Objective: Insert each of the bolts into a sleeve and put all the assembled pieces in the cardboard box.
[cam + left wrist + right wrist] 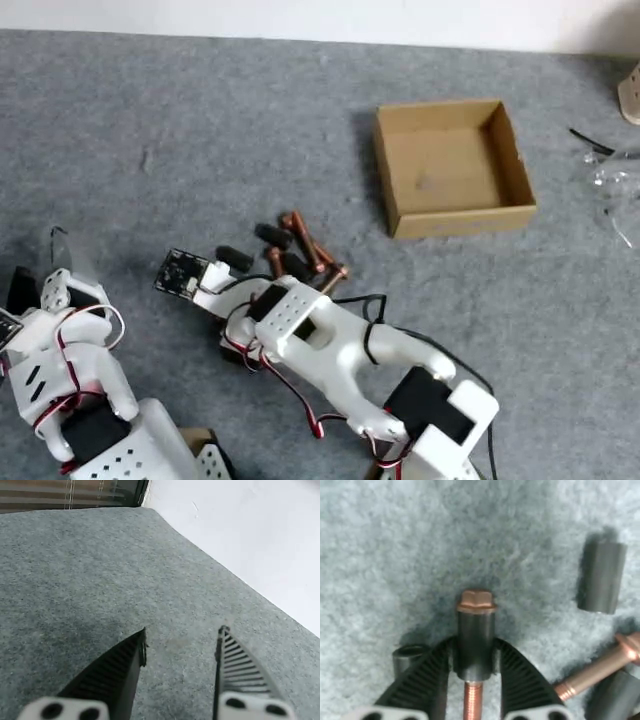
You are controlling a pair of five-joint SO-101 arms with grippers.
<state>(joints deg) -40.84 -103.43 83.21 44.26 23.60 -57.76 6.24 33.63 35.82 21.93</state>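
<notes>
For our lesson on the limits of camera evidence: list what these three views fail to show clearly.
- High view: the arm's own wrist covers the right gripper and the sleeve it grips.
- High view: the pile of bolts and sleeves overlaps and runs under that arm, so no count.
- Right wrist view: another sleeve is half hidden behind a finger.

Five sleeves, about four bolts, one box
</notes>
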